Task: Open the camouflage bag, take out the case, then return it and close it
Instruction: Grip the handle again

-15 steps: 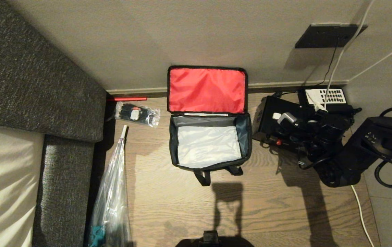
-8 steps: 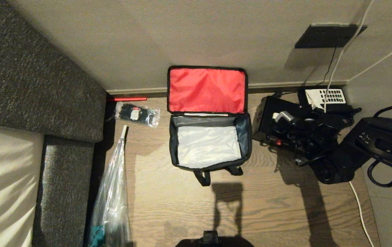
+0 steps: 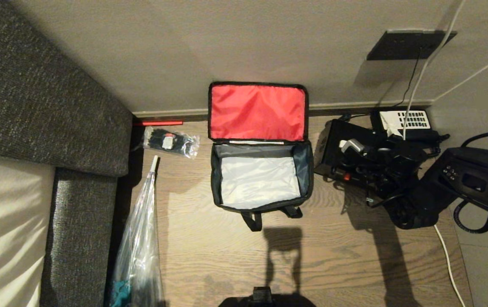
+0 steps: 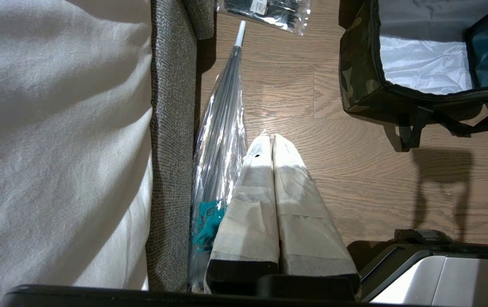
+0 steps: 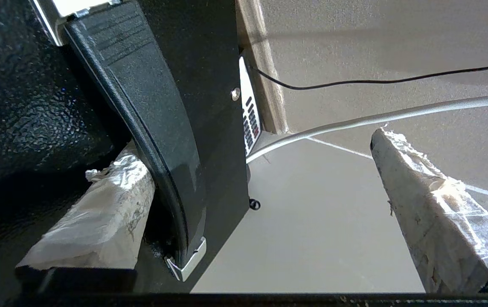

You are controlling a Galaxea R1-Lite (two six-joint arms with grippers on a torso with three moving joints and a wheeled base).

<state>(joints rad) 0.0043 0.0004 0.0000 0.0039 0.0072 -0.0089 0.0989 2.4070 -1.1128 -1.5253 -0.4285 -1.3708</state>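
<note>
The camouflage bag (image 3: 261, 179) stands open on the wood floor, its red-lined lid (image 3: 257, 111) leaning back against the wall. Its grey interior holds nothing. The black sparkly case (image 3: 333, 147) stands on the floor just right of the bag. My right gripper (image 3: 365, 160) is down on the case and open. In the right wrist view one taped finger (image 5: 99, 221) lies behind the case's black handle (image 5: 154, 128) and the other finger (image 5: 431, 213) stands well clear of it; the handle sits between them, ungripped. My left gripper (image 4: 267, 138) is shut and empty, parked above the floor, left of the bag.
A black telephone with white keypad (image 3: 406, 120) sits against the wall behind the case, with cables (image 3: 446, 256) running past it. A clear plastic bag of dark items (image 3: 170, 142) and a plastic-sleeved umbrella (image 3: 137, 247) lie beside the grey sofa (image 3: 56, 106) on the left.
My right arm has edged left and settled a little further onto the case, jaws still wide. The bag and the case have not moved.
</note>
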